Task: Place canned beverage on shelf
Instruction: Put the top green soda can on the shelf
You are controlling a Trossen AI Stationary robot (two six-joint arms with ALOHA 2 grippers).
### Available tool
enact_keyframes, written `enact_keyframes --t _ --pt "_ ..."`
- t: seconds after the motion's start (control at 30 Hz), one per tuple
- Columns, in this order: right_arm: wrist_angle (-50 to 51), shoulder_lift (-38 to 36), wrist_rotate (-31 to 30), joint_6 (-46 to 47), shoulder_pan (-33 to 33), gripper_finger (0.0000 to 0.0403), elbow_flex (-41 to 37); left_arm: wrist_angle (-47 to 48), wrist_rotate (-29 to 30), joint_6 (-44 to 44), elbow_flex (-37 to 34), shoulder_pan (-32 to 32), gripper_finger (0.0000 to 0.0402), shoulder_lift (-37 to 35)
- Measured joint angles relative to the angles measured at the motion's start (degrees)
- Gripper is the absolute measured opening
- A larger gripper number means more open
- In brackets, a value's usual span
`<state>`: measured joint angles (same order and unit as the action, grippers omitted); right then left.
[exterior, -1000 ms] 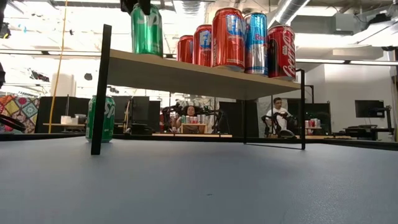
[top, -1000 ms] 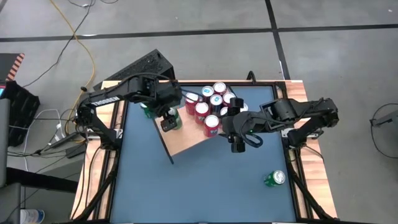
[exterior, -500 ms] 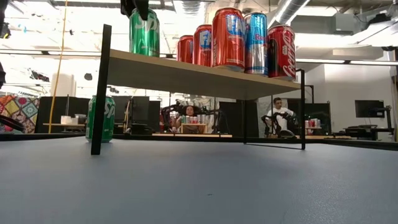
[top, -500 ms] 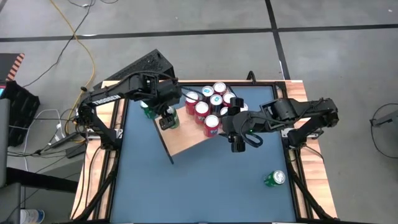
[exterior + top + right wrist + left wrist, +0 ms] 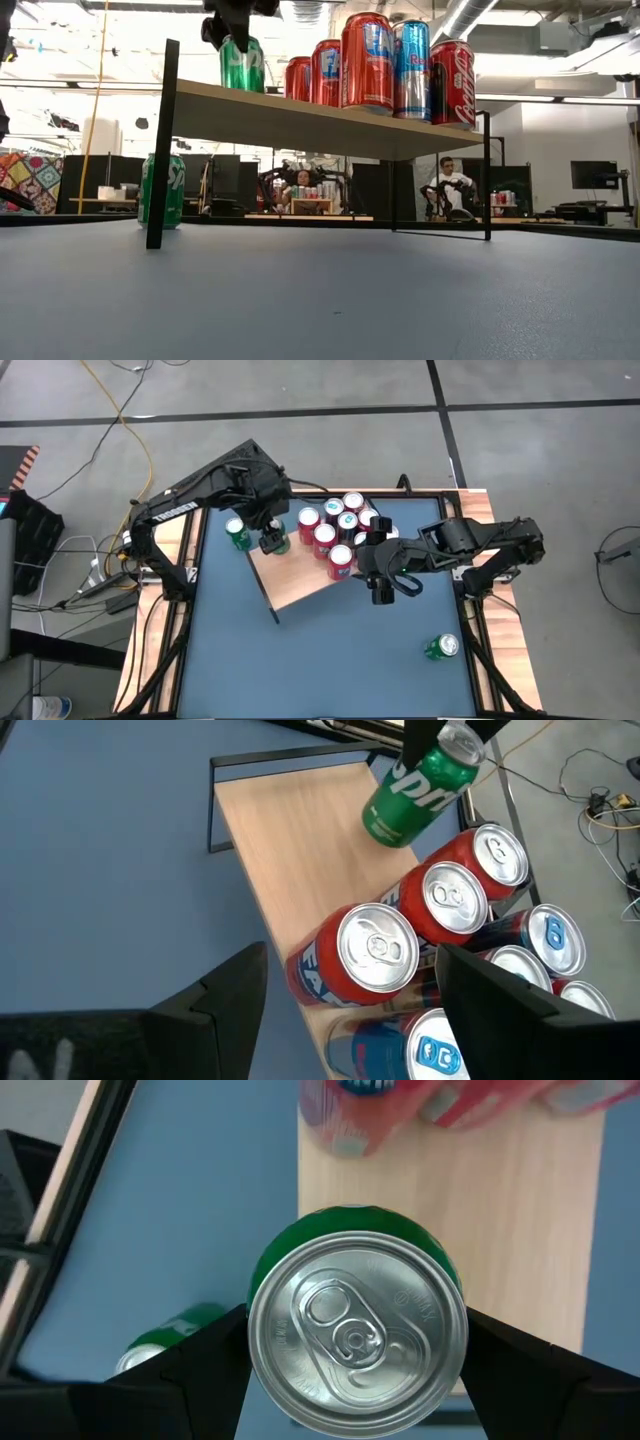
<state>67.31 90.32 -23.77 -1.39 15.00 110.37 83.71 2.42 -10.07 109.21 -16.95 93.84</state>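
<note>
The left gripper (image 5: 272,541) had carried the green can (image 5: 241,64) inward over the shelf (image 5: 300,585), fingers still clasped on it, beside the red cans (image 5: 324,536). Release looked imminent. The right gripper (image 5: 381,592) waited open nearby.

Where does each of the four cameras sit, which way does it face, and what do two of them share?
High: overhead, straight down; both dark arms, light wooden shelf.
Low: tabletop height, level across; left gripper reaches in from above.
Left wrist: looks down between its fingers on the upright green can.
Right wrist: past its open fingers onto the red cans.
Shared: all four show that green can.
</note>
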Motion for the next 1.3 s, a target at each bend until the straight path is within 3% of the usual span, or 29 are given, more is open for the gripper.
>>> enact_keyframes --t 0.43,0.67,0.87,1.3 --pt "0.1 0.0 0.0 -0.1 0.0 0.0273 0.0 -2.2 -2.8 2.1 -3.6 -0.7 0.0291 -0.5" --pt "0.1 0.0 0.0 -0.1 0.0 0.0273 0.0 -3.5 -3.7 3.6 -3.6 -0.7 0.0329 -0.5" --pt "0.1 0.0 0.0 -0.1 0.0 0.0273 0.0 -3.8 -3.7 3.6 -3.6 -0.7 0.0348 -0.5" --pt "0.0 0.0 0.0 -0.1 0.0 0.0273 0.0 -3.5 -1.6 4.9 -3.6 -0.7 0.035 -2.2"
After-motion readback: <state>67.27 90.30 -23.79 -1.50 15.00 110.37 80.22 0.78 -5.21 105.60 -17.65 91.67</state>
